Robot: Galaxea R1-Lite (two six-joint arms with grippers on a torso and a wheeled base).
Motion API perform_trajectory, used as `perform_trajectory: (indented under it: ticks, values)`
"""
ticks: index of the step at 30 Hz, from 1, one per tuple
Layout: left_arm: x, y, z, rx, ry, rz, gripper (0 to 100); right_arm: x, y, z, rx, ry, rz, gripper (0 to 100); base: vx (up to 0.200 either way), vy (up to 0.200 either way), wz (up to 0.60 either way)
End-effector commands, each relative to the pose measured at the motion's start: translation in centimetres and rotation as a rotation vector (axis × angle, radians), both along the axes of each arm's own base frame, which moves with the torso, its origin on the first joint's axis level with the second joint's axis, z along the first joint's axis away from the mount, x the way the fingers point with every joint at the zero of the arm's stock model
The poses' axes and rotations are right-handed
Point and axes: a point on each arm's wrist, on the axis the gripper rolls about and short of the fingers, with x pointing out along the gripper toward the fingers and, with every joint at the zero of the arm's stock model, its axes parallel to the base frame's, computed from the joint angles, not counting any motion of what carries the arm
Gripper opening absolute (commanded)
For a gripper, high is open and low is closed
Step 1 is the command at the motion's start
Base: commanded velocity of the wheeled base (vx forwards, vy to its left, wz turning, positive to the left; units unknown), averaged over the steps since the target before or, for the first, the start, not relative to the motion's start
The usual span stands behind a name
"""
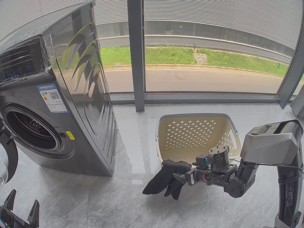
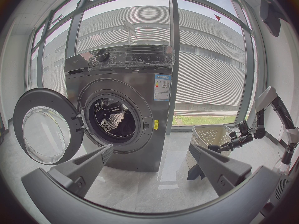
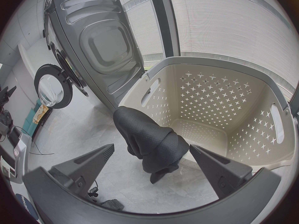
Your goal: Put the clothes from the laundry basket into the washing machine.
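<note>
Left gripper: held low at the near left, in front of the washing machine; its 2 jaws are spread apart and nothing is held between them.
Right gripper: held tilted about halfway down at the near rim of the laundry basket; its jaws are spread wide, and the black garment is seen just ahead of them, unclamped.
Black garment: draped over the near left corner of the basket's rim, most of it hung down outside; whether its lower end touches the floor cannot be told.
Laundry basket: cream, grey-rimmed and pierced with star-shaped holes; set on the floor to the right of the machine.
Washing machine: a grey front-loader at the left; its round door is swung fully open and the drum opening is exposed.
Window: set behind both, with grass and a road seen through it.
</note>
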Motion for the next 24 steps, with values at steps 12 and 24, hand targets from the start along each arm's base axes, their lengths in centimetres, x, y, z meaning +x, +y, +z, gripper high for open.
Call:
perform_trajectory:
  ticks: [12, 24]
  values:
    - [0.0, 0.0, -0.5, 0.0, 0.0, 0.001, 100, 1.0, 0.8, -1.7, -0.008, -0.015, 0.016, 0, 0.0, 0.0, 0.0]
    - [0.0, 0.0, -0.5, -0.002, 0.0, 0.001, 100, -0.2, 0.3, 2.4, 0.026, -0.077, 0.017, 0, 0.0, 0.0, 0.0]
